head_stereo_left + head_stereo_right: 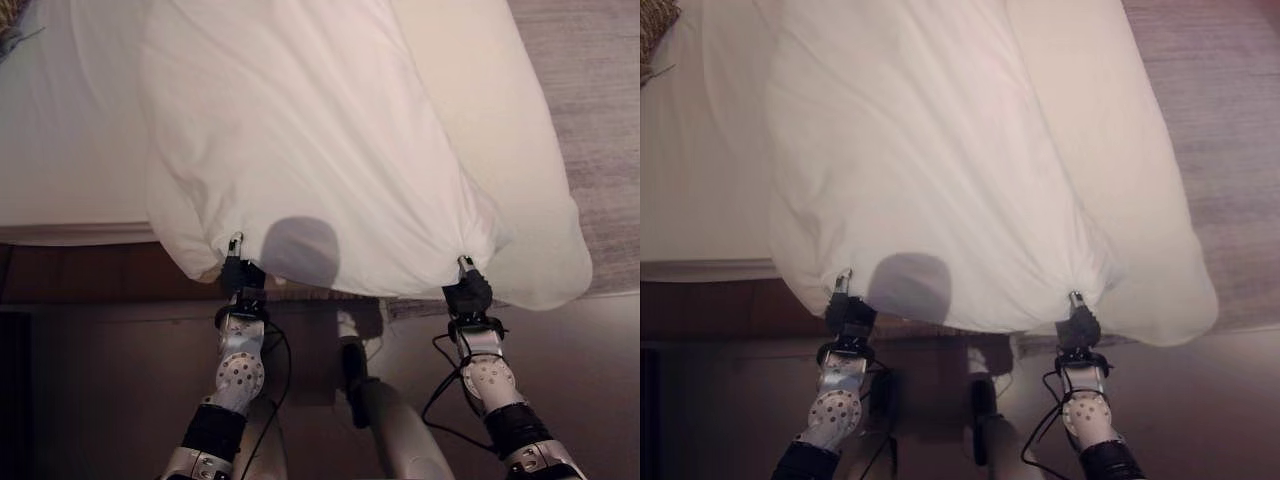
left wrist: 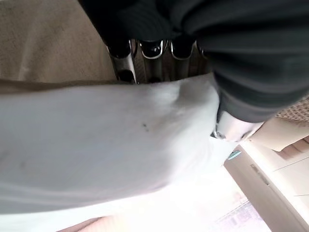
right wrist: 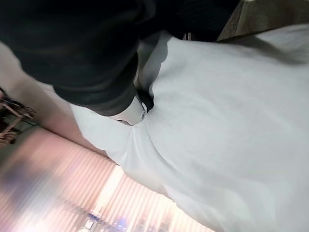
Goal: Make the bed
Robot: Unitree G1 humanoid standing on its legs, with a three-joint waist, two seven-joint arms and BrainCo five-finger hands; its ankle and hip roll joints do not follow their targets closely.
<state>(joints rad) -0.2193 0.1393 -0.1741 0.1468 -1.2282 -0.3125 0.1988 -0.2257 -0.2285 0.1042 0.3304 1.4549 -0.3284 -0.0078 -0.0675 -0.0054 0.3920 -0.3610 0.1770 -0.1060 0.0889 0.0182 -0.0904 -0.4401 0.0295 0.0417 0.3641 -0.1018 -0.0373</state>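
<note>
Gripping duvet [image 1: 310, 150] edge: left hand [image 1: 241, 272], right hand [image 1: 467, 293].

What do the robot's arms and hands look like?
Both arms are silver-grey metal with round dotted joints and dark bands. The left hand and right hand wear dark ribbed covers. The left wrist view shows shiny silver fingers in a row. Black cables loop beside each arm.

Soft white cloth duvet [image 1: 320, 140], matt, creased toward both gripped corners; smooth matt sheet [image 1: 70, 120] beside duvet; dark polished wood bed frame [image 1: 90, 272] below sheet, faintly glossy; grey woven carpet [image 1: 590, 110] beyond duvet, rough and matt; left hand [image 1: 240, 272] and right hand [image 1: 468, 292] under dark ribbed matt covers, silver fingers [image 2: 149, 48] glossy metal
</note>
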